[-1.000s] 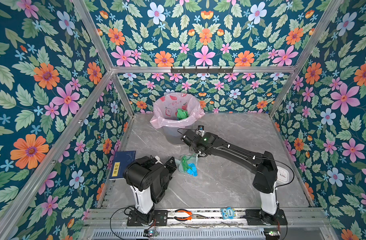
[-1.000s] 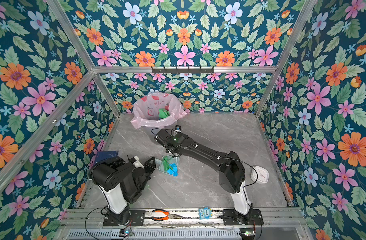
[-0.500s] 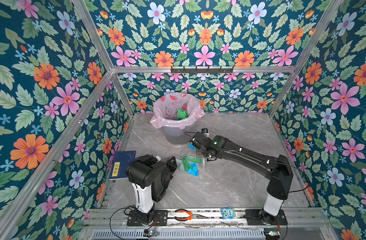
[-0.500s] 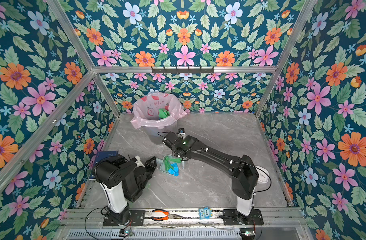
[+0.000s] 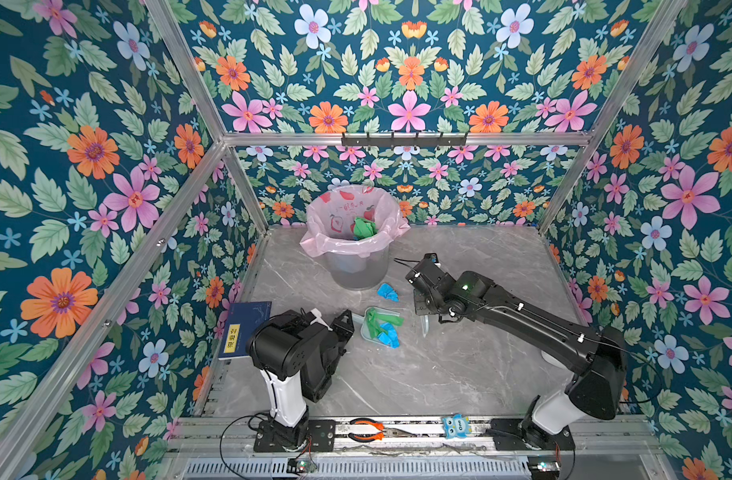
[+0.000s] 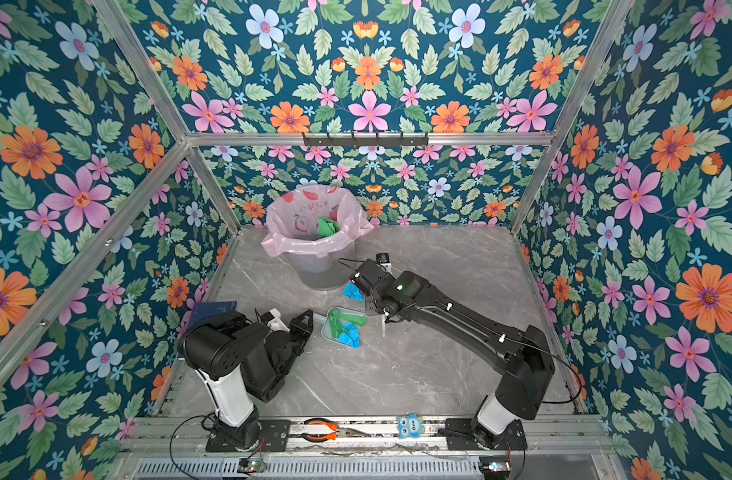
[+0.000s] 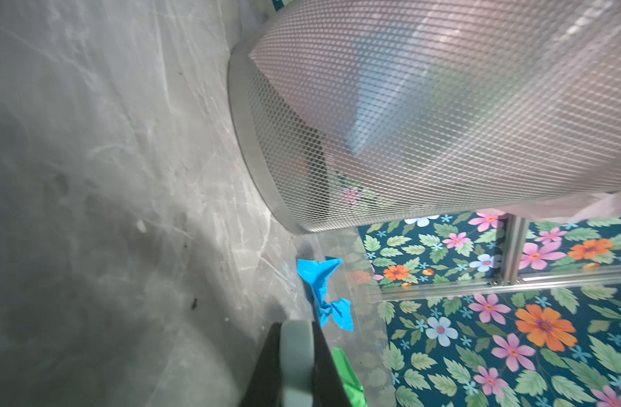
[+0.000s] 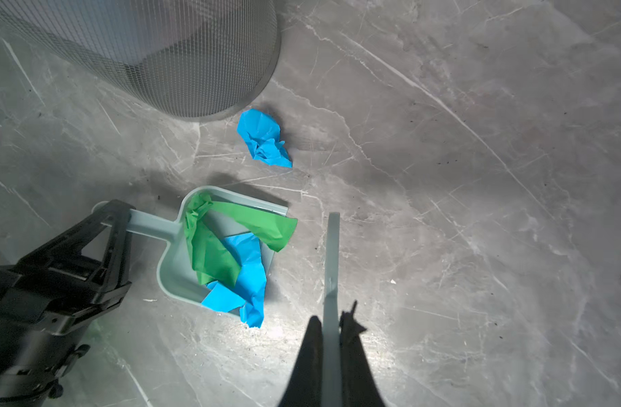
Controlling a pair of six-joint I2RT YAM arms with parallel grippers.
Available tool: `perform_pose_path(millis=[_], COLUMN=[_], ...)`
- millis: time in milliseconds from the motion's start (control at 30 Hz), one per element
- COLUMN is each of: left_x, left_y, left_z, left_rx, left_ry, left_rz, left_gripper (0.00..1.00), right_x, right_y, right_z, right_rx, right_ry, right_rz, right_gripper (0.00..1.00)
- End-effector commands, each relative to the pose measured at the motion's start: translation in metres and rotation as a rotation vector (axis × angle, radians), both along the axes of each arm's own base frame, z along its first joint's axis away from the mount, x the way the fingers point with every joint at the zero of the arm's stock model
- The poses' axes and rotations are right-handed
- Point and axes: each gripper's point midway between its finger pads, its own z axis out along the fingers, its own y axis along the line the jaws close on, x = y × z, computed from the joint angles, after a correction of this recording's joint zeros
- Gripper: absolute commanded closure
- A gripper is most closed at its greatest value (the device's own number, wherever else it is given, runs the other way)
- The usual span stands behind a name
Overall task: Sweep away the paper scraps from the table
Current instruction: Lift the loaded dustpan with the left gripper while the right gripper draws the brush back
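Observation:
On the grey marble table point(image 5: 439, 365) lies a pale grey-green dustpan point(image 5: 365, 332) point(image 8: 171, 278) holding green and blue paper scraps point(image 5: 381, 326) point(image 6: 344, 327) point(image 8: 228, 246). My left gripper point(image 5: 347, 321) point(image 6: 304, 322) point(image 8: 117, 215) point(image 7: 296, 338) is shut on the dustpan's handle. A loose blue scrap point(image 5: 388, 292) point(image 6: 353, 292) point(image 8: 265, 139) point(image 7: 324, 292) rests on the table beside the bin. My right gripper point(image 5: 423, 307) point(image 6: 376, 306) point(image 8: 332, 324) is shut on a thin grey sweeper point(image 8: 332, 246), which stands just to the right of the dustpan's mouth.
A mesh bin point(image 5: 356, 270) point(image 6: 314, 270) point(image 7: 407, 105) point(image 8: 161, 53) lined with a pink bag stands at the back left, with a green scrap point(image 5: 364, 226) inside. A blue notebook point(image 5: 245, 328) lies by the left wall. Orange pliers point(image 5: 366, 429) and an owl toy point(image 5: 456, 426) sit on the front rail.
My right arm has swung right and toward the front, away from the bin, carrying the sweeper. The blue scrap beside the bin has come into view. The left arm has hardly moved.

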Motion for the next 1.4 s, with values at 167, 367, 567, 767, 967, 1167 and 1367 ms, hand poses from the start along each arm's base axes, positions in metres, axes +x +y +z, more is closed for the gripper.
perform_pose_path(millis=[167, 367, 567, 767, 967, 1167, 1367], left_x=[-0.005, -0.007, -0.008, -0.008, -0.008, -0.006, -0.006], left_y=[-0.005, -0.011, -0.013, -0.012, -0.01, -0.003, 0.004], left_z=[0.031, 0.046, 0.071, 0.093, 0.112, 0.132, 0.141], left_rx=[-0.146, -0.256, -0.329, -0.396, -0.394, -0.291, -0.237], left_ry=[-0.059, -0.067, -0.121, -0.167, -0.193, -0.184, -0.169], left_rz=[-0.041, -0.073, -0.088, -0.091, -0.082, -0.04, -0.001], left_gripper=[1.0, 1.0, 1.0, 1.0, 1.0, 1.0, 1.0], right_x=[0.016, 0.02, 0.019, 0.015, 0.006, -0.012, -0.024], right_y=[-0.035, -0.057, -0.068, -0.069, -0.064, -0.047, -0.037], right_z=[0.019, 0.025, 0.031, 0.038, 0.046, 0.065, 0.104], right_rx=[0.002, 0.012, 0.016, 0.04, 0.111, 0.286, 0.436], right_ry=[-0.073, -0.098, -0.12, -0.125, -0.112, -0.06, -0.037], right_rz=[-0.057, -0.1, -0.117, -0.112, -0.095, -0.068, -0.079], right_gripper=[1.0, 1.0, 1.0, 1.0, 1.0, 1.0, 1.0])
